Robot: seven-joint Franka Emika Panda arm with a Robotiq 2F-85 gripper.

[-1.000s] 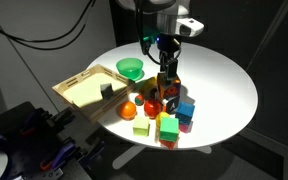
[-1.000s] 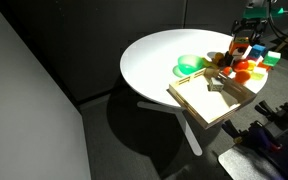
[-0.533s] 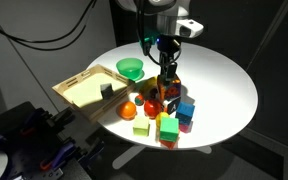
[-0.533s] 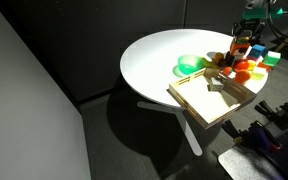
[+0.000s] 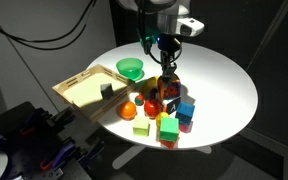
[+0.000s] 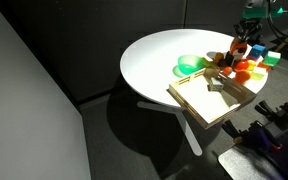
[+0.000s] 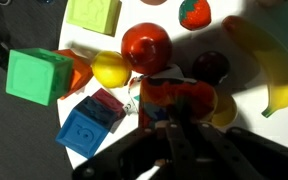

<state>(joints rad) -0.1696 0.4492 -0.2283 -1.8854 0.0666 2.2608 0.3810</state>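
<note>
Red packet [image 7: 179,100] | pinched in narrowed tool [image 5: 167,72] | blue cube [image 7: 84,128] just beside | white tabletop [image 5: 222,75]

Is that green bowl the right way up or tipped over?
Upright: in an exterior view the bowl sits on the table with its open rim facing up.

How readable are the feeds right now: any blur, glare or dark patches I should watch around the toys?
Wrist view: the gripper is a dark, out-of-focus mass low in frame; the red ball shows a small glare spot. Both exterior views: the table is brightly lit, surroundings nearly black.
</note>
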